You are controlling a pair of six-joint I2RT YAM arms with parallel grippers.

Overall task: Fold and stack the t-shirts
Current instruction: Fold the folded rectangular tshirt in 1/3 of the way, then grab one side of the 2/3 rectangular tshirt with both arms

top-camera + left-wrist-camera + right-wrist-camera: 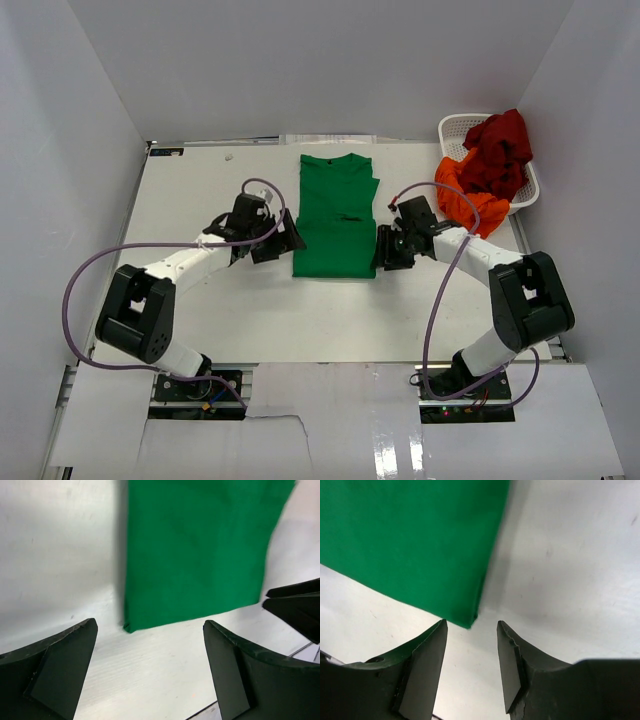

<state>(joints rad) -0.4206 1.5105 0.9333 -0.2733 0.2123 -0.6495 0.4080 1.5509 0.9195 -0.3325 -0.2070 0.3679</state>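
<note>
Green tee (337, 215) lies as a long strip mid-tabletop (220, 190), with an end effector beside each near corner.
Left end effector (277, 240) is wide open and empty, right end effector (386, 250) is part open and empty, both just off the hem. Orange tee (470, 200) and dark red tee (497, 150) are in the basket (455, 125), far right. Next, I reckon: hem-to-collar fold. I'd pinch all layers at both corners together, lift low, carry level and keep the edges flush, w/o dragging the strip askew.
</note>
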